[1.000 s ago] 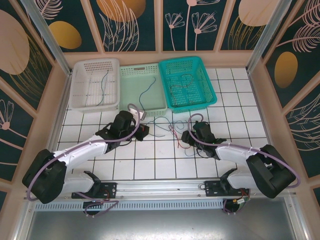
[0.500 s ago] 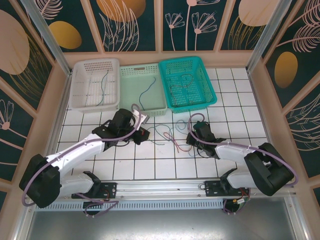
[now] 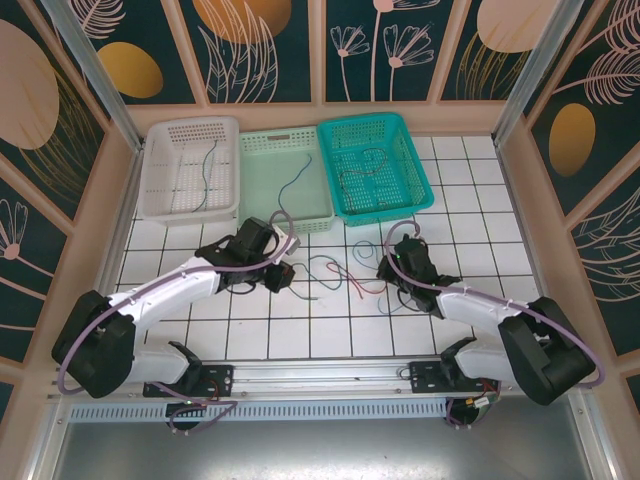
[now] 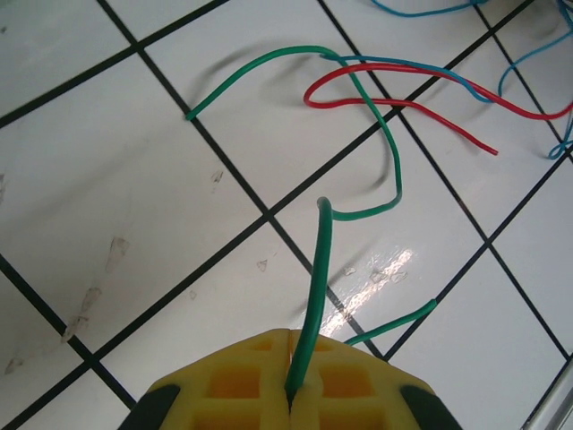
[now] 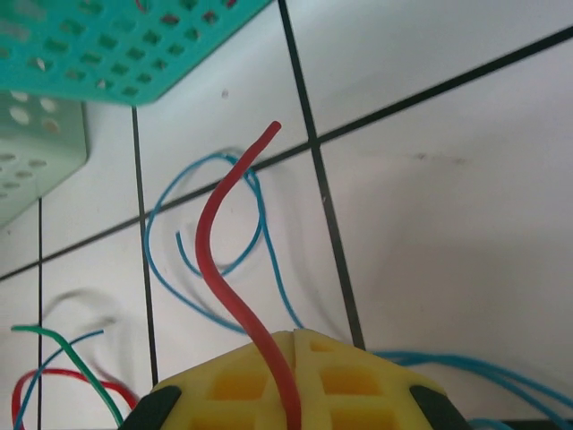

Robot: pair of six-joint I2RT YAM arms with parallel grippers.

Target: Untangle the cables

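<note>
1. Around the work cell, dark teal wall panels [image 3: 270, 60] painted with pale flowers and gold ovals are rising on three sides, framed in light wood.
2. Below them, a white tiled table [image 3: 470, 225] with dark grout lines is spreading across the floor of the cell, and it is catching a patch of glare in the left wrist view.
3. Along its far edge, a white basket [image 3: 165, 170], a pale green basket [image 3: 262, 195] and a teal basket [image 3: 345, 195] are standing side by side. A single cable [image 3: 290, 185] is lying in each.
4. From the near edge, the left arm [image 3: 170, 290] and the right arm [image 3: 480, 305] are reaching inward toward the middle of the table, with purple hoses looping over their wrists.
5. Between the two wrists, a loose tangle of cables [image 3: 335, 272] is lying on the tiles in front of the baskets.
6. The left gripper [image 4: 288, 358] is pressing its yellow pads together on the green cable [image 4: 318, 269], which is rising out of the pinch and curling across the tiles.
7. The right gripper [image 5: 297, 367] is likewise clamping its pads on the red cable [image 5: 206, 240], whose free end is curving up toward the teal basket.
8. Beside that red end, a thin blue cable [image 5: 149, 237] is looping flat on the tiles.
</note>
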